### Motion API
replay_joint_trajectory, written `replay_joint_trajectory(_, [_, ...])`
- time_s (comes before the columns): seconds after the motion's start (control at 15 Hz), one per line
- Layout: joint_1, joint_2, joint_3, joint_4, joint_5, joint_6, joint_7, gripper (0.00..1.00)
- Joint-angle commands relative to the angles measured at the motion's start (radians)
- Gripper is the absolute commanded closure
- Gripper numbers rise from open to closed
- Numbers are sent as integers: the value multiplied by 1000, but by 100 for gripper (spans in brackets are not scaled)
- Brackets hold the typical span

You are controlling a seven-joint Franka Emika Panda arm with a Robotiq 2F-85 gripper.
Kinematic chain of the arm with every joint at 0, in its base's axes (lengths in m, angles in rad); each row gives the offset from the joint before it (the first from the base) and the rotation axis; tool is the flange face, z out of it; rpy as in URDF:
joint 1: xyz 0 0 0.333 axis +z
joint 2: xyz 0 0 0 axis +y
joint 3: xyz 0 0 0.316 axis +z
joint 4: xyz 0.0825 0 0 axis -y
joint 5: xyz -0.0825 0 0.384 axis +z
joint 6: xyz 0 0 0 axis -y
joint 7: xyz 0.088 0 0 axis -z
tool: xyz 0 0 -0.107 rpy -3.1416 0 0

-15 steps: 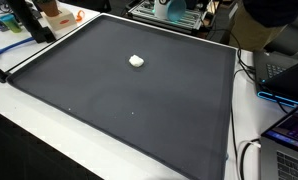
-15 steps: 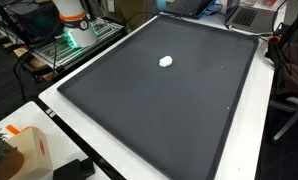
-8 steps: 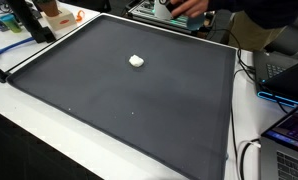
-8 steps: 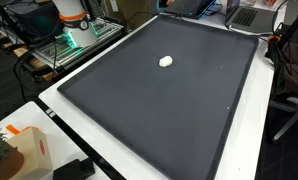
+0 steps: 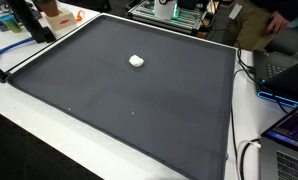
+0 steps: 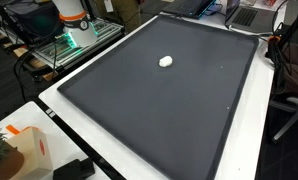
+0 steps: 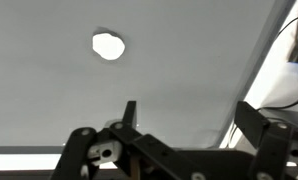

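A small white lump (image 5: 136, 61) (image 6: 166, 61) lies alone on a large dark mat (image 5: 139, 115) (image 6: 179, 110), toward its far half, in both exterior views. In the wrist view the same lump (image 7: 108, 46) shows at the upper left, well ahead of my gripper (image 7: 192, 120). The gripper is open, its two dark fingers (image 7: 129, 112) spread wide over the mat (image 7: 189, 60) with nothing between them. The gripper itself does not show in either exterior view.
The mat covers a white table (image 5: 19, 130). A robot base (image 6: 73, 20) and green-lit electronics (image 5: 174, 12) stand beyond the far edge. Laptops and cables (image 5: 284, 100) crowd one side. An orange and white box (image 6: 31, 150) sits at a near corner. A person (image 5: 264, 18) stands behind.
The person behind the table reached along the far edge and has drawn back to the side. The white lump has not moved.
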Motion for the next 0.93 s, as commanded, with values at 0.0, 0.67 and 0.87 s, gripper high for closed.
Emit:
replay_joint_trajectory(0.0, [-69, 88, 36, -54, -175, 201, 146, 0])
replay_joint_trajectory(0.67, [-93, 260, 10, -123, -318, 342, 162, 0])
replay_joint_trajectory(0.87, [-88, 275, 11, -152, -285, 426, 140, 0])
